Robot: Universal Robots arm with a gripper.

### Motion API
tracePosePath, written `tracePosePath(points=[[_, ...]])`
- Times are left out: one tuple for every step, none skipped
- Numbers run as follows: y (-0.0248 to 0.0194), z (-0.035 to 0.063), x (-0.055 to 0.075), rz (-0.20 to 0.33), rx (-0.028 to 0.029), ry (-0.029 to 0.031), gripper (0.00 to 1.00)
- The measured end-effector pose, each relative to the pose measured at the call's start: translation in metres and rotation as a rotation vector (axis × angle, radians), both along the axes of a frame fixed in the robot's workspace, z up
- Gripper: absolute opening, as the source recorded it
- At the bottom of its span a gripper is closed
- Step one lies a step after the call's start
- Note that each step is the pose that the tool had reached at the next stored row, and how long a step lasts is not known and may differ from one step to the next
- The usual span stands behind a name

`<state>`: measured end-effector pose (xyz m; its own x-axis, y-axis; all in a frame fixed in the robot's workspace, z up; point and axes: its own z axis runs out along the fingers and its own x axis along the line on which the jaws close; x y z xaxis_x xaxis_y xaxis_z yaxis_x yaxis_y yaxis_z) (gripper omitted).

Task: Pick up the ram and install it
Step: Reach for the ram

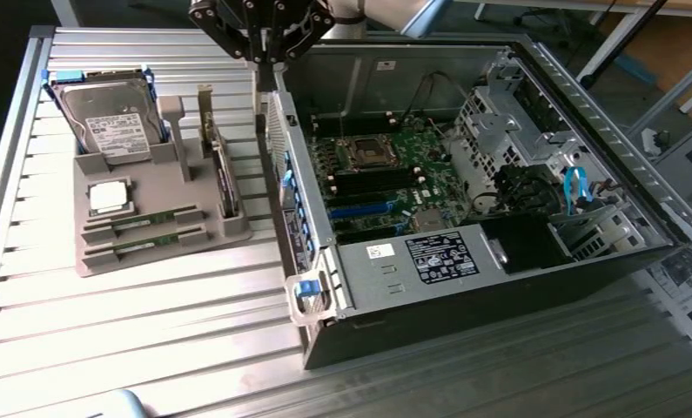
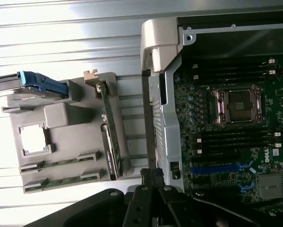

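Grey plastic forms the holder (image 1: pixel 148 178) (image 2: pixel 61 113) that sits on the slatted metal surface (image 1: pixel 148 331), on the exterior view's left. The ram (image 1: pixel 154 220) (image 2: pixel 63 162) stands on its long edge in a slot at the holder's front, and a second ram stick (image 1: pixel 157 242) (image 2: pixel 66 181) stands just beside it in the next slot. A square silver CPU chip (image 1: pixel 108 196) (image 2: pixel 35 139) rests in a recess just behind them. Further back, a hard drive (image 1: pixel 108 117) in a blue bracket leans in its cradle.

An expansion card (image 1: pixel 224 183) (image 2: pixel 108 127) stands on edge along the holder's side nearest the open computer case (image 1: pixel 358 70). It sits between the ram slots and the case's metal side wall. Inside the case lies the green motherboard (image 1: pixel 393 174), with its bare CPU socket (image 1: pixel 361 152) (image 2: pixel 238 106) and rows of black memory slots (image 1: pixel 375 183) (image 2: pixel 231 139) beside it.

The arm comes down from the top of the exterior view with the black gripper (image 1: pixel 265 59) (image 2: pixel 151 174) pointing straight down. It hangs over the edge of the case wall, between the holder and the motherboard. Its fingers are pressed together with nothing between them. The gripper is well apart from both ram sticks and touches neither the card nor the board.
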<state>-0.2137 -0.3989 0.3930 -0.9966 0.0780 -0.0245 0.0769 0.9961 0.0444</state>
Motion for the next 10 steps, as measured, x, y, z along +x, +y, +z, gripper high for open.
tracePosePath(points=[[0.0,0.0,-0.002,0.0,-0.0001,0.0,0.11],[0.0,0.0,-0.003,0.0,0.0,0.0,0.11],[0.0,0.0,-0.005,0.0,0.0,0.0,0.11],[0.0,-0.0001,-0.007,0.0,0.0,0.0,0.11],[0.0,-0.0001,-0.009,0.0,0.0,0.0,0.11],[0.0,-0.0001,-0.011,0.0,0.0,0.0,0.11],[0.0,-0.0001,-0.012,0.0,0.0,0.0,0.11],[0.0,-0.0001,-0.014,0.0,0.0,0.0,0.11],[0.0,-0.0001,-0.016,0.0,0.0,0.0,0.11],[0.0,-0.0001,-0.017,0.0,-0.0001,0.0001,0.11]])
